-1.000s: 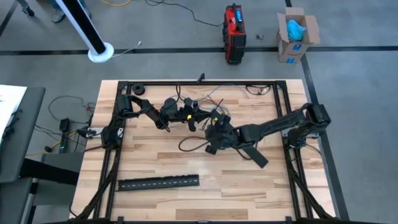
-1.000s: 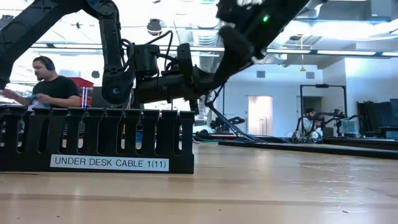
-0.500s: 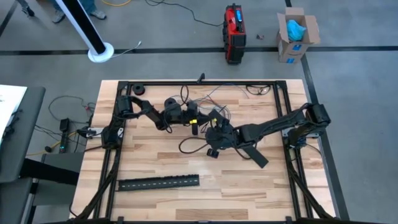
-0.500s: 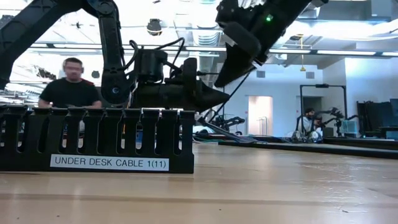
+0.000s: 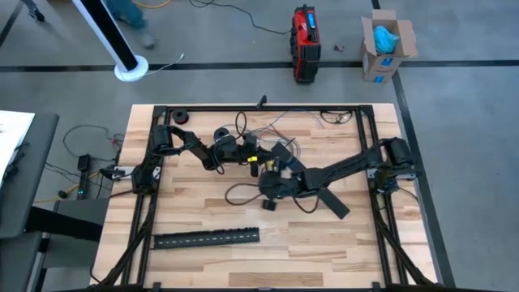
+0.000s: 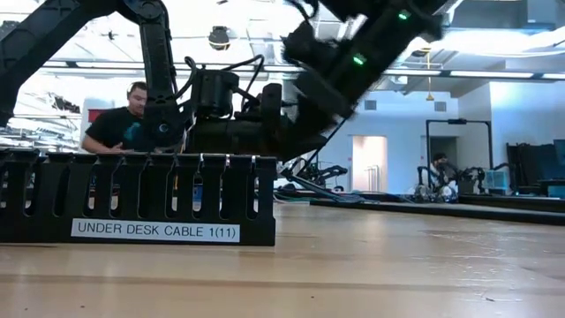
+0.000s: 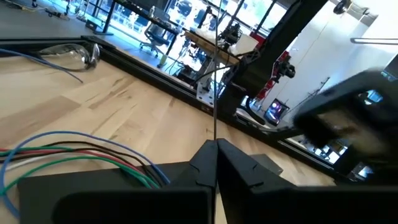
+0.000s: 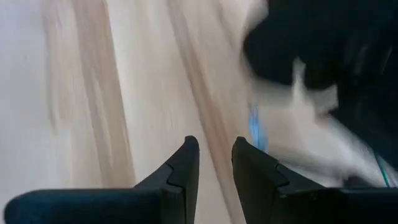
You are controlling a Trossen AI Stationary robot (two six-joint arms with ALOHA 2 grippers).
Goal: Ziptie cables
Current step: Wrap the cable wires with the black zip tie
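- Where the worktop's far edge runs, the cables [image 5: 263,130] lie tangled.
- Left gripper [image 7: 216,149]: fingers pinched closed on one thin zip tie.
- Right gripper [image 8: 215,152]: fingers slightly apart, empty, mid-worktop.

The cables [image 5: 258,130] are spread on the bench [image 5: 195,211] toward twelve o'clock from its centre. The left hand [image 5: 255,161] is placed at the centre, with the right hand [image 5: 268,195] just beside it at five o'clock. A slotted cable duct [image 5: 207,238] is laid near the six o'clock edge, well apart from both hands.
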